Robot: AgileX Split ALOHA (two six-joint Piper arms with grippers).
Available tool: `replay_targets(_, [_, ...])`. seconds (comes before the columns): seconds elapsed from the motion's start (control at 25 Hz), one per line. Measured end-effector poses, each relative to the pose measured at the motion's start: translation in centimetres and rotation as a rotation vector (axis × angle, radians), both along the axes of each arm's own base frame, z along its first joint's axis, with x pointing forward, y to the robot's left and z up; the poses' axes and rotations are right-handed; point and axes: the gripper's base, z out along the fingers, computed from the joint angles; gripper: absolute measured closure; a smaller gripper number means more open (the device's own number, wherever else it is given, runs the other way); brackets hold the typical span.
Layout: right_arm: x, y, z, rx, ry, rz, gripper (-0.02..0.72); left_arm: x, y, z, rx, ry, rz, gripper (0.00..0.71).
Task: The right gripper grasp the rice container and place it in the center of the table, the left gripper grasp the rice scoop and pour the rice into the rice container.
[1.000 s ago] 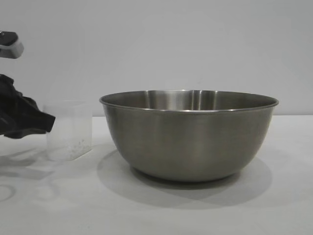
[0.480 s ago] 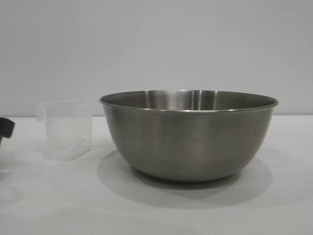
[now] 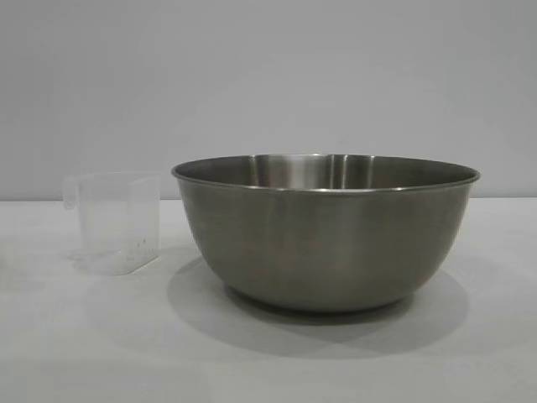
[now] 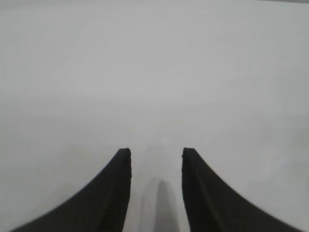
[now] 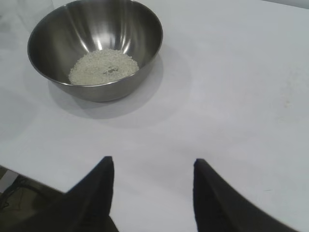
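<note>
At tabletop (image 3: 67, 353) centre: steel rice container (image 3: 325, 231) holding rice (image 5: 103, 66), poured. Empty plastic rice scoop (image 3: 113, 222) upright beside it. Left end effector (image 4: 156, 157) and right end effector (image 5: 152, 166) both released, empty, clear of items.

No legible text, label, brand, number or sign in any view. The rice scoop (image 3: 113, 220) shows faint markings low on its translucent wall, too small and pale to read. The rice container (image 3: 325, 231) has a plain steel wall with no stamp visible, and the table (image 3: 84, 353) is unmarked.
</note>
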Motion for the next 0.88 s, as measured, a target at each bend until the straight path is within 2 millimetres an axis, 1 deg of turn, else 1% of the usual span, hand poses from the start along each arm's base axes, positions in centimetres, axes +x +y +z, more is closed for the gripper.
replay_targets(0.08, [0.0,0.0,0.0,0.002,0.001,-0.004,0.344,0.3,0.0,1.7,0.049,-0.067,-0.019,0.485])
replay_targets(0.2, [0.0,-0.1,0.0,0.003,0.002,-0.013,0.344,0.2,0.0,5.7,0.089,-0.181,-0.028,0.485])
replay_targets(0.32, [0.0,-0.1,0.0,0.007,0.005,-0.02,0.344,-0.8,-0.4,9.1,0.135,-0.175,-0.055,0.485])
replay_targets(0.36, [0.0,-0.1,0.0,0.008,0.005,-0.022,0.344,-1.3,-0.6,9.9,0.144,-0.152,-0.063,0.485])
replay_targets(0.48, [0.1,-0.1,0.0,0.007,0.005,-0.025,0.344,-3.7,-1.2,13.4,0.135,-0.137,-0.061,0.485])
replay_targets(0.6, [0.1,-0.1,0.0,0.005,0.004,-0.026,0.344,-6.7,-1.5,15.7,0.154,-0.097,-0.055,0.485])
replay_targets(0.76, [0.1,-0.1,0.0,0.005,0.004,-0.026,0.344,-10.4,-1.0,17.7,0.191,-0.053,-0.017,0.485])
replay_targets(0.88, [0.1,-0.1,0.0,0.005,0.004,-0.026,0.344,-13.2,-0.4,18.4,0.193,0.001,0.031,0.485])
